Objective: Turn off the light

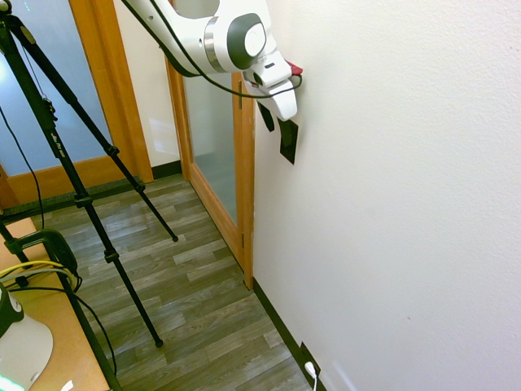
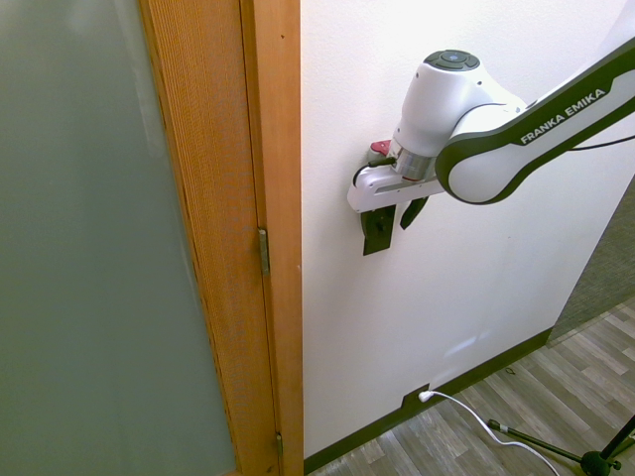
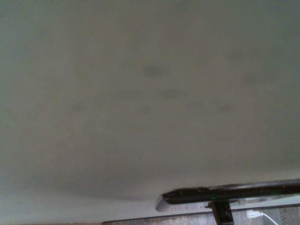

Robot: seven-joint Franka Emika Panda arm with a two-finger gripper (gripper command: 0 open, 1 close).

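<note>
1st ext view: I've got the white arm coming in from top left, tool (image 1: 277, 122) pressed up close to the white textured wall (image 1: 407, 204). The small black upright rectangular switch plate (image 1: 289, 142) sits on that wall just right of the orange wood door frame (image 1: 243, 163), directly under the tool's white body. One dark finger (image 1: 266, 116) hangs down just left of the plate; other one is hard to pick out against the black, but they are wide apart, nothing visibly held. Low on the wall at the baseboard, a black outlet plate w/ white plug (image 1: 310, 368). Grey-brown plank floor (image 1: 195, 301) below.

2nd ext view: arm comes in from right. Tool (image 2: 392, 216) is at the switch plate (image 2: 375, 236), which is on the wall just right of the door frame (image 2: 258, 238). One finger (image 2: 412, 211) shows to the plate's right, the other mostly blends w/ the plate. Spread is wide. Outlet w/ plug (image 2: 425, 397) well below.

Wrist view: mostly blurred wall (image 3: 140, 93). A dark strip (image 3: 234, 192) near the bottom edge, can't ID it.
</note>
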